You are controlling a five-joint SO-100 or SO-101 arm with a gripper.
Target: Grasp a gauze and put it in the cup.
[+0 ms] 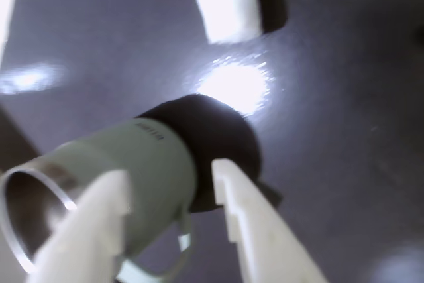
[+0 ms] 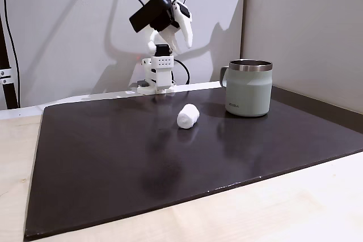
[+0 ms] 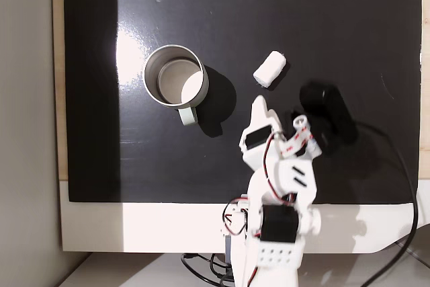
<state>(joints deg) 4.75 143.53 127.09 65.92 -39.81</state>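
On the dark mat (image 2: 113,157) the gauze (image 2: 188,115) lies on its side, apart from the upright cup (image 2: 248,88), while the gripper (image 1: 169,197) hangs raised with its fingers spread and nothing between them.

The white arm is folded up high over its base at the back of the tabletop (image 2: 85,157), wrist tipped forward. The hand (image 2: 182,32) hangs in the air, well clear of the surface, fingers pointing down. In the wrist view the hand (image 1: 169,197) shows two white fingers (image 1: 252,223) spread apart, with nothing between them. From above, the hand (image 3: 279,117) reaches forward from the base.
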